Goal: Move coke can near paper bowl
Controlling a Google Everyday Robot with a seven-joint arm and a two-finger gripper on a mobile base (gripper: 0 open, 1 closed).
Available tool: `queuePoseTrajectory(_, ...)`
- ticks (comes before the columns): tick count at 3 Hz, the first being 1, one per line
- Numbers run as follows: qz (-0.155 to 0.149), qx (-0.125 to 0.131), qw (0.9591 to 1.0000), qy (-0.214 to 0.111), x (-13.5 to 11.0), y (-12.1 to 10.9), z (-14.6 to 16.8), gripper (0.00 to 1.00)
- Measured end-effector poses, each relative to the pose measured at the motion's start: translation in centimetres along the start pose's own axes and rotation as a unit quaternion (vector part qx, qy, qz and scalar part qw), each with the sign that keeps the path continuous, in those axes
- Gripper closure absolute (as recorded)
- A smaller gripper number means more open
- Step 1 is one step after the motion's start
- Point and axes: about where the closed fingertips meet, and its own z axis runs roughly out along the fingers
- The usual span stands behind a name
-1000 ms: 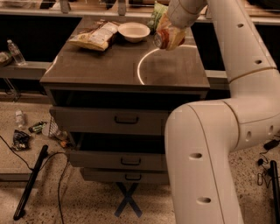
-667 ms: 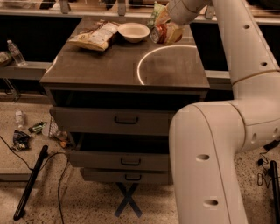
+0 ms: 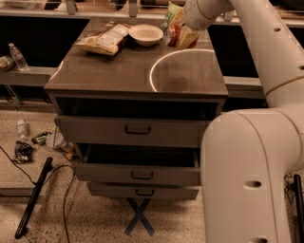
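The coke can (image 3: 172,34), tilted with its silver top toward the paper bowl (image 3: 146,34), is clamped in the robot's hand (image 3: 181,38) at the back of the dark surface (image 3: 118,76). The bowl rests just beside the hand. A tan snack bag (image 3: 105,39) lies left of the bowl, and a green snack bag (image 3: 172,14) stands just behind the hand.

Arm (image 3: 247,180): off-white, smooth rounded shells, small dark screw holes, thin grey joint seam. Gripper (image 3: 184,37) near 12 o'clock, tan-yellow end.
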Motion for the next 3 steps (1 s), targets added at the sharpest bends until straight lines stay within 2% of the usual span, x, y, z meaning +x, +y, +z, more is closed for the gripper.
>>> queuePoseTrajectory(1,0.009,0.035,0.9993,0.005,-1.4,-0.7,-0.4,1.00)
queuePoseTrajectory(2,0.006,0.035,0.9994,-0.002,-3.6,0.4,1.1,1.00)
queuePoseTrajectory(3,-0.006,-0.004,0.9994,-0.033,-6.5,2.3,4.7,1.00)
